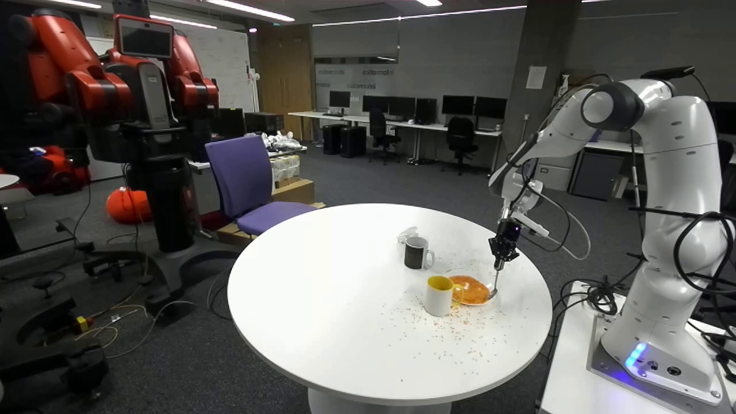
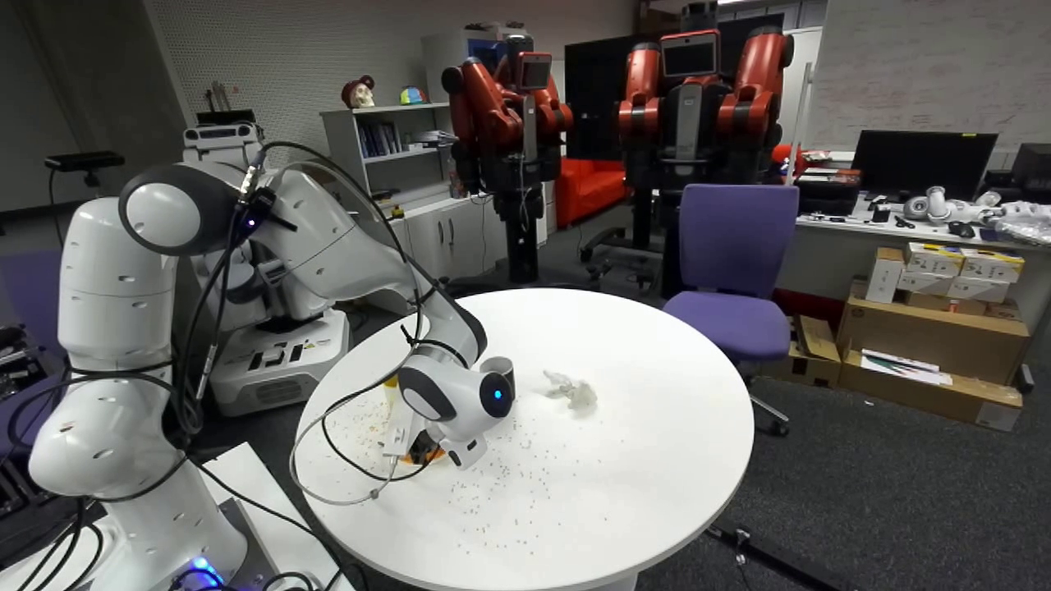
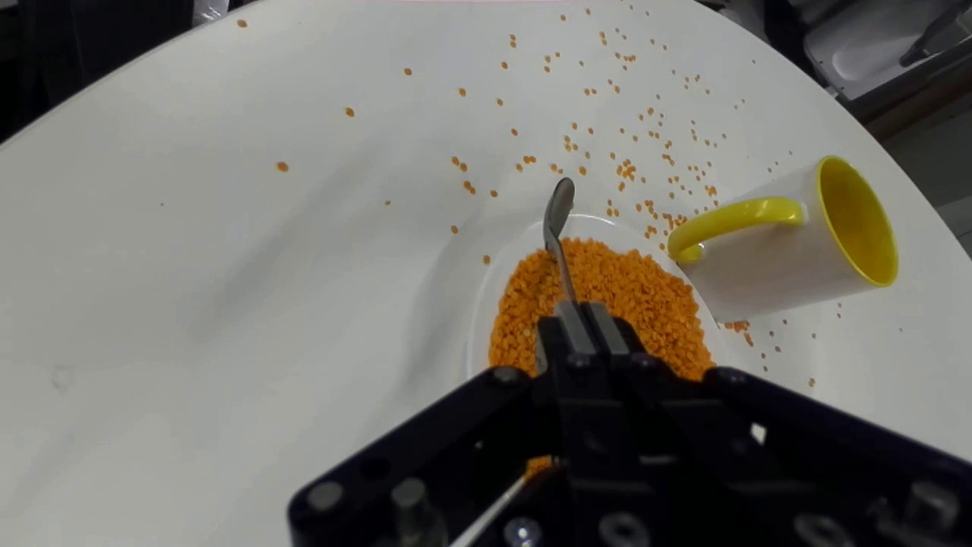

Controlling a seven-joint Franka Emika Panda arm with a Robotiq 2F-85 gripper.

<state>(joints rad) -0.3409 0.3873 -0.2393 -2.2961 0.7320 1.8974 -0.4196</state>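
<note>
My gripper (image 3: 583, 310) is shut on a metal spoon (image 3: 560, 207), whose thin handle comes out from between the fingertips. Below it lies a white plate (image 3: 480, 323) heaped with small orange grains (image 3: 634, 292). The spoon's bowl shows over the plate's rim; whether it touches the plate I cannot tell. In an exterior view the spoon (image 1: 496, 282) hangs steeply down from the gripper (image 1: 499, 264) at the plate's edge. Right beside the plate stands a white mug (image 3: 767, 266) with a yellow handle and inside. In an exterior view the arm hides most of the gripper and plate.
A dark mug with a white handle (image 1: 415, 253) stands behind the plate, near crumpled clear plastic (image 2: 576, 394). Loose grains (image 1: 460, 330) are scattered over the round white table (image 1: 322, 299). A purple chair (image 2: 731, 320) is close to the table's edge.
</note>
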